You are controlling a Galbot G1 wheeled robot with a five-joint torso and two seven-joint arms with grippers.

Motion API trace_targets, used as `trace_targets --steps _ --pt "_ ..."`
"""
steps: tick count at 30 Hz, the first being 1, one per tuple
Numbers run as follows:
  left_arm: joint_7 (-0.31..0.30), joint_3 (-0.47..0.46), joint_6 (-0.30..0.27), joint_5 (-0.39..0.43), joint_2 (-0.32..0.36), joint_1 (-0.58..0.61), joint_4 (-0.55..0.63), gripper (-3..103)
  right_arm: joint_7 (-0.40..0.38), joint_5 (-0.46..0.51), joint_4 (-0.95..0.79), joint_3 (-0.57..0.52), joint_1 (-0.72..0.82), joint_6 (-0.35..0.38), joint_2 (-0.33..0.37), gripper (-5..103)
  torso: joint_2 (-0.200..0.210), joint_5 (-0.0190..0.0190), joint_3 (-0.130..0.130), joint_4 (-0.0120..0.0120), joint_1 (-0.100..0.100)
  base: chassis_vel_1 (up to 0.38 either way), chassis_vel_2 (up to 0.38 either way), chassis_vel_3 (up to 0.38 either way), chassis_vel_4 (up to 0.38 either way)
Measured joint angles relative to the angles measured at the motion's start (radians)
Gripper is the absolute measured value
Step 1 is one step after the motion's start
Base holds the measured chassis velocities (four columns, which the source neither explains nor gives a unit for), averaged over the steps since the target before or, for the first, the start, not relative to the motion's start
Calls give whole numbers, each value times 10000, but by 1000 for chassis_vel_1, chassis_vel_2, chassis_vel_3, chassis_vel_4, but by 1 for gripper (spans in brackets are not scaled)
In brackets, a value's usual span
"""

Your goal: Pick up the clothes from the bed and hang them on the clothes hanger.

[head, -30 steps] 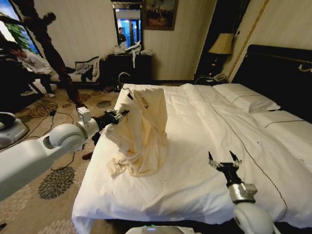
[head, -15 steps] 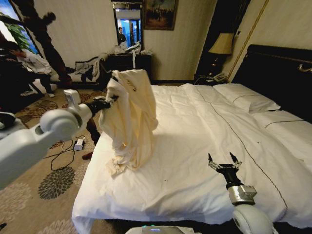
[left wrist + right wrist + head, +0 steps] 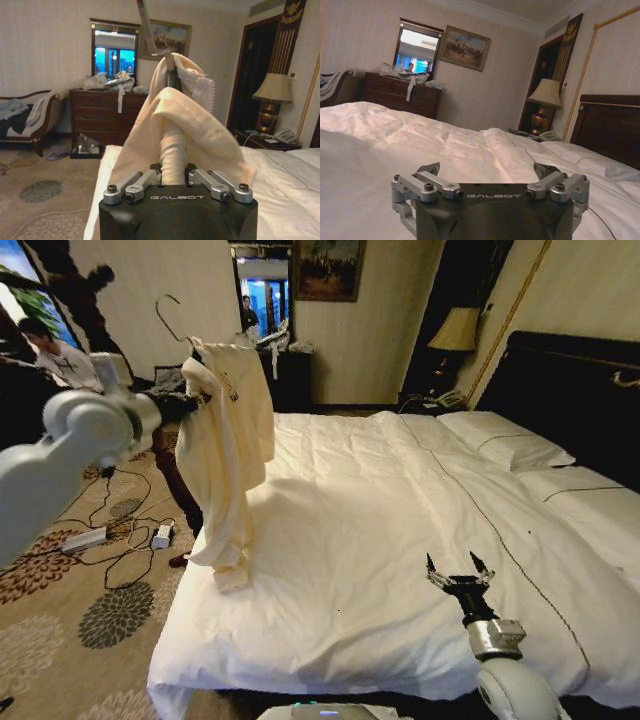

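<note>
Hotel-room big white-duvet bed (image 3: 400, 540) | our left gripper (image 3: 174, 176) clamped on wrinkled cream shirt (image 3: 225, 440), already on slim black wire-hook hanger (image 3: 185, 335), off bed's left edge | right gripper (image 3: 458, 572) open, idle above duvet | carrying step; next probably needs a rail.

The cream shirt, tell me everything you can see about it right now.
The cream shirt is thin, soft, wrinkled fabric, pale yellow-cream with sleeves. It hangs lifted off the bed, draped over a hanger whose thin wire hook sticks up above it, over the bed's left edge. Its bunched lower end dangles at the duvet's edge; whether it touches is unclear. The left claw is shut on a rolled fold of it.
</note>
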State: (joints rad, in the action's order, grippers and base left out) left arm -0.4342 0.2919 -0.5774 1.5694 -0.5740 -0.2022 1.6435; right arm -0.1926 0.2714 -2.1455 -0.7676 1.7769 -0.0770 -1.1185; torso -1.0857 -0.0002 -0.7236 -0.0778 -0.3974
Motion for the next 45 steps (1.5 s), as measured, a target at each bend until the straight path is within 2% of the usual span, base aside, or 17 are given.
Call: trace_targets --steps 1,5,6,9,17,21,24,27,36,42,45 --pt "0 0 0 0 0 0 0 16 0 0 0 0 0 0 0 100 0 0 0 0 0 0 0 0 0" --pt "-353 497 -552 14 -960 -1211 -1076 16 -5 4 0 2 -3 3 3 100 0 4 0 -6 -1 0 0 0 0" --pt "-353 497 -552 14 -960 -1211 -1076 16 -5 4 0 2 -3 3 3 100 0 4 0 -6 -1 0 0 0 0" --pt "-594 853 -896 137 -1395 -2358 -2015 16 -6 6 0 5 -4 6 4 100 0 5 1 -1 -1 0 0 0 0" --pt "-715 1292 -1162 467 -1447 -3625 -3224 16 -7 7 0 9 -8 9 4 100 0 1 1 3 0 0 0 0 0" --pt "-836 1595 -1451 651 -1561 -4248 -4245 16 -8 8 0 10 -9 13 5 100 0 1 1 2 1 0 0 0 0" --pt "-854 1645 -1512 748 -1692 -4379 -4629 16 -7 7 1 10 -10 13 6 100 0 0 1 1 1 0 0 0 0" --pt "-1167 1677 -1605 911 -1833 -4477 -4975 16 -7 7 0 11 -10 14 5 100 0 2 1 -3 0 0 0 0 0" --pt "-1782 2084 -1610 1208 -1712 -4768 -5443 16 -8 8 0 11 -11 15 6 100 0 2 2 0 0 0 0 0 0" --pt "-2351 2277 -1610 1860 -1439 -4846 -5399 16 -8 8 0 11 -11 14 6 100 0 -2 2 6 1 0 0 0 0" --pt "-2621 2287 -1607 2155 -1499 -4856 -5530 16 -8 8 0 11 -11 15 6 100 -1 1 2 0 1 0 0 0 0"
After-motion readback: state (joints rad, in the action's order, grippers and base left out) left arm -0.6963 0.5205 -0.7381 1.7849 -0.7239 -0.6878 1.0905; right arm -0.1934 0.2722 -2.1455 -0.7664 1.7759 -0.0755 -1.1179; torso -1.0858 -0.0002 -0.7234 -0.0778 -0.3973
